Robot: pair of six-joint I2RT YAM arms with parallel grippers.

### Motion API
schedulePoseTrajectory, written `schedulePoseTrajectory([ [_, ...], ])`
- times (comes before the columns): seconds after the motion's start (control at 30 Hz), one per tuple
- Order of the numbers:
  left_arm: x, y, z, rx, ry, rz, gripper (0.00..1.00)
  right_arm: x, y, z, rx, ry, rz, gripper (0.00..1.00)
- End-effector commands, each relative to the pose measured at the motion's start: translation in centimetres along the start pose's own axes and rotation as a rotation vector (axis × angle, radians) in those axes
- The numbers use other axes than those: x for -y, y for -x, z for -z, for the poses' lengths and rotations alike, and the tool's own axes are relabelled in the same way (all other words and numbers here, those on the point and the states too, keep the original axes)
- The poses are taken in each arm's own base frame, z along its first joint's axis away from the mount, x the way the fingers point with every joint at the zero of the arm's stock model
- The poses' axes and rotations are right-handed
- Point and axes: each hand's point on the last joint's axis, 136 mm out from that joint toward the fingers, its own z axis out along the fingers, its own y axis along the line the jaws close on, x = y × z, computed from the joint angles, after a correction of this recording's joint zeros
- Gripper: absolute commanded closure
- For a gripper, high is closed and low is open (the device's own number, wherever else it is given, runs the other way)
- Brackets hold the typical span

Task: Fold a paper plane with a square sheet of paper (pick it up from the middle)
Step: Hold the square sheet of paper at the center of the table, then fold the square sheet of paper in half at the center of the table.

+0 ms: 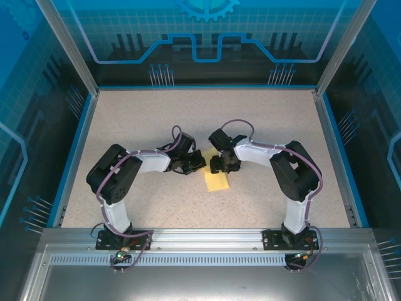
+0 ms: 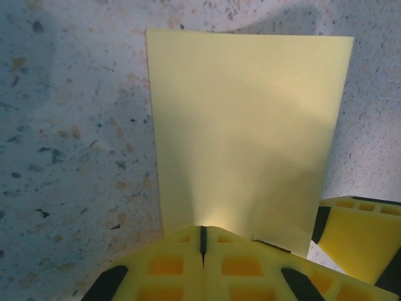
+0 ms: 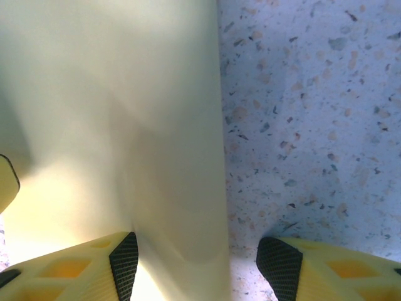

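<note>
Fingers (image 2: 250,269) of the left gripper (image 2: 202,233) are clamped tight together, tips set on one edge of the square sheet of paper (image 2: 244,132). They seem to pin it flat to the speckled table (image 2: 62,157) rather than pinch it. On the right gripper (image 3: 197,266) the jaws stand parted and empty, one finger on the pale-yellow sheet and one on bare table, straddling its side edge, probably to lift that edge for a fold while the sheet lies mid-table between both wrists.

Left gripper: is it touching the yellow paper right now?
Touching. The left wrist view shows the left gripper, shut, with its tips overlapping the near edge of the yellow paper, no gap between them.
</note>
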Motion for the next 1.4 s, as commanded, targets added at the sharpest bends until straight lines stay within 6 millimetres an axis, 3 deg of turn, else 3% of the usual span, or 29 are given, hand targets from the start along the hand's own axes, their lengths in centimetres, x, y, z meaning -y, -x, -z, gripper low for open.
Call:
schedulePoseTrajectory([
  [0.0, -0.5, -0.6, -0.6, -0.029, 0.029, -0.022, 1.0, 1.6, -4.7, -4.7, -0.164, -0.046, 0.023, 0.38],
  [0.37, -1.9, -1.0, -0.8, -0.04, 0.078, -0.021, 1.0, 1.3, -4.2, -3.4, -0.15, -0.021, 0.024, 0.38],
  [0.67, -3.8, -1.7, -1.0, -0.057, 0.144, -0.009, 1.0, -0.6, -2.0, 2.3, -0.056, 0.16, 0.065, 0.38],
  [0.97, -4.7, -2.0, -1.1, -0.071, 0.178, -0.006, 1.0, 0.1, 0.7, 8.1, 0.11, 0.215, -0.001, 0.39],
  [1.13, -4.9, -2.0, -1.1, -0.074, 0.194, -0.005, 1.0, -2.0, 1.2, 9.0, 0.112, 0.323, 0.019, 0.48],
  [1.37, -5.7, -2.1, -1.0, -0.081, 0.238, 0.017, 1.0, -4.7, 2.3, 6.6, 0.046, 0.42, 0.009, 0.84],
])
